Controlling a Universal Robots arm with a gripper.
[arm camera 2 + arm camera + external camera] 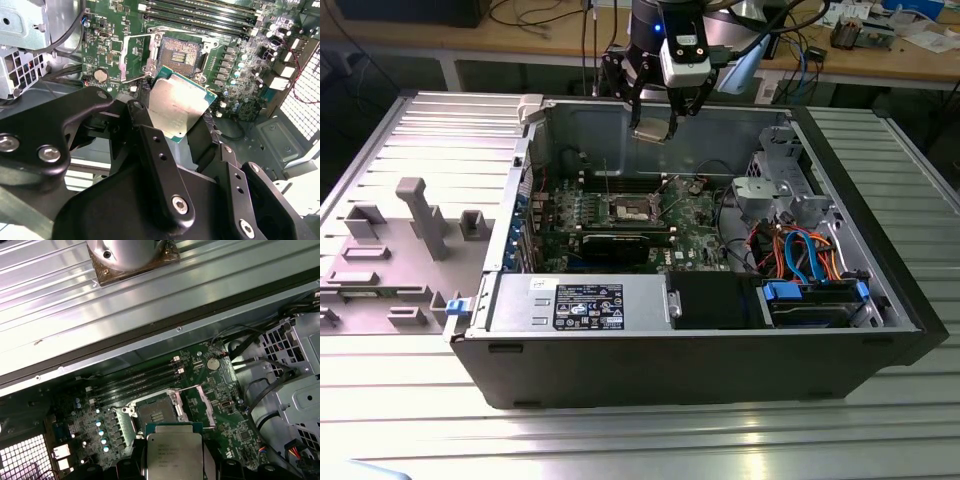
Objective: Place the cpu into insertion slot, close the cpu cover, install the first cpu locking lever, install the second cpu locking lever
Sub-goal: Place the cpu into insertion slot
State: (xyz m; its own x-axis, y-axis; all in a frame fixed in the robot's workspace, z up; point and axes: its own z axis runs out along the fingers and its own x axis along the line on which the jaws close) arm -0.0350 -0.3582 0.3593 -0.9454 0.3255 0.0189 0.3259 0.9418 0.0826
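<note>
In the exterior view, one gripper (655, 118) hangs over one open computer case (880, 300), shut around one cpu (650, 131). In the second wrist view, two black fingers (152, 145) pinch the cpu's edges above one bare socket (181, 52). In the first wrist view, one cpu cover (178, 407) lies swung open beside the socket.

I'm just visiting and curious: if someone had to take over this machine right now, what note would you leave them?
Pincer: shut on the cpu, held above the open computer case.
Socket: empty, contacts bare.
Cpu cover: swung open beside the socket.
Done: the cpu is picked up and is over the motherboard.
Left: seating the cpu, closing the cover, both lever steps.
</note>
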